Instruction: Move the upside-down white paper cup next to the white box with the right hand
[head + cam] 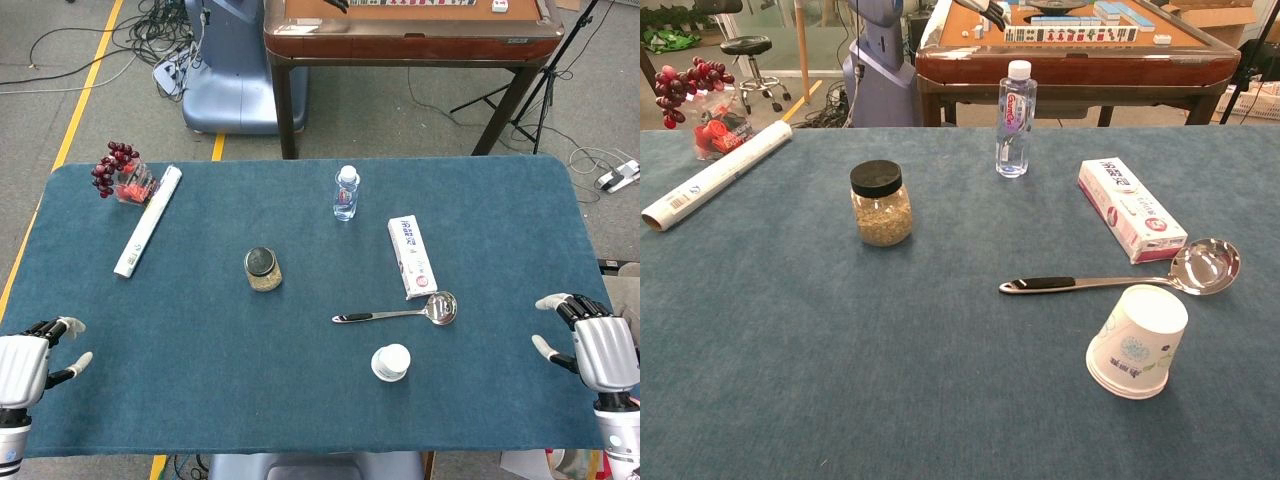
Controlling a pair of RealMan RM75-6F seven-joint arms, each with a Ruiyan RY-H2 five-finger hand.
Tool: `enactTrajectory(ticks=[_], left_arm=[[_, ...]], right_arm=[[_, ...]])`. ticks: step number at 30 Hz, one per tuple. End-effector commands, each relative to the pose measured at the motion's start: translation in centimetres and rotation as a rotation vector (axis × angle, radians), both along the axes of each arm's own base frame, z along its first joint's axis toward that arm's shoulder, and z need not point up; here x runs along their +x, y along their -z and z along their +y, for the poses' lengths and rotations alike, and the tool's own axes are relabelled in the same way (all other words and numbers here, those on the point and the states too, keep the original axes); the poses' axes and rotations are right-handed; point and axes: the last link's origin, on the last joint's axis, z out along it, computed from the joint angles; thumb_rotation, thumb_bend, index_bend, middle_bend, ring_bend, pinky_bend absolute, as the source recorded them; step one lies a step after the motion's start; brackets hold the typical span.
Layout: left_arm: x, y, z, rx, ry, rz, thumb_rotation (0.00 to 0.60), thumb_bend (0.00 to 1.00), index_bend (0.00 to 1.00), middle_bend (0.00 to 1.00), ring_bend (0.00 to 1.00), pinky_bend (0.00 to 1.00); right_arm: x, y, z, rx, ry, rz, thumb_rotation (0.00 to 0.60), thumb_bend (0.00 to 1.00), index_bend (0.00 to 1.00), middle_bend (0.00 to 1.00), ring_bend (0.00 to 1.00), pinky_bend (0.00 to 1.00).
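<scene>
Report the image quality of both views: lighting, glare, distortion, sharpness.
Head view: even, soft lighting, faint shadows; sharp across the table; small glint on the ladle.
Chest view: bright highlight in the ladle bowl; the paper cup looks tilted from wide-angle distortion near the frame's edge; background slightly softer.

Matt blue cloth on table (790,380); glossy polished metal ladle (1200,268) w/ black handle; smooth printed paper cup (1137,342); clear plastic bottle (1015,118); glossy cardboard white box (1131,209); clear jar (881,205), black lid.
</scene>
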Motion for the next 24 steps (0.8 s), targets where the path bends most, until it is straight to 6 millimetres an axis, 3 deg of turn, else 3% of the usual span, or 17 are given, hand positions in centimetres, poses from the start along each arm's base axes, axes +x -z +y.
enactTrajectory(ticks=[1,6,9,11,14,17,20,22,24], left_arm=[[0.1,0.0,0.0,0.007,0.003,-0.002,0.600,0.06,0.48,0.55,0.56,0.83],[-0.2,0.0,-0.1,0.014,-0.003,-0.005,0.600,0.06,0.48,0.52,0.52,0.81],[-0.1,-0.4,-0.2,0.027,0.001,-0.014,0.600,0.06,0.47,0.50,0.50,0.81],[-0.1,-0.5,-0.3,0.033,0.003,-0.019,0.600,0.06,0.47,0.49,0.50,0.81],[-0.2,-0.6,-0.3,0.030,0.003,-0.020,0.600,0.06,0.46,0.48,0.49,0.81],[-0.3,-0.8,-0.4,0.026,-0.001,-0.014,0.600,0.06,0.44,0.42,0.44,0.80],[-0.3,-1.0,-0.6,0.016,0.005,-0.018,0.600,0.06,0.31,0.31,0.35,0.71],[-0.4,-1.2,-0.7,0.000,0.008,-0.044,0.600,0.06,0.10,0.25,0.28,0.63],[-0.5,-1.5,-0.7,-0.002,0.009,-0.061,0.600,0.06,0.02,0.22,0.26,0.60]], right_arm=[[0.0,0.2,-0.1,0.009,-0.004,-0.002,0.600,0.12,0.43,0.41,0.35,0.49],[0.1,0.9,-0.6,0.034,-0.008,-0.002,0.600,0.11,0.43,0.36,0.33,0.48],[0.6,1.7,-0.9,0.027,-0.052,0.019,0.600,0.03,0.39,0.27,0.23,0.36],[1.0,2.4,-1.1,0.030,-0.074,0.033,0.600,0.00,0.27,0.19,0.16,0.27],[1.6,3.6,-1.7,0.063,-0.111,0.070,0.600,0.00,0.08,0.07,0.07,0.19],[2.3,5.0,-2.6,0.101,-0.146,0.107,0.600,0.00,0.00,0.01,0.01,0.15],[3.1,6.5,-3.4,0.144,-0.178,0.135,0.600,0.00,0.00,0.00,0.00,0.12],[3.5,7.5,-3.8,0.171,-0.196,0.156,0.600,0.00,0.00,0.00,0.00,0.10],[3.9,8.3,-4.2,0.188,-0.209,0.169,0.600,0.00,0.00,0.00,0.00,0.09]])
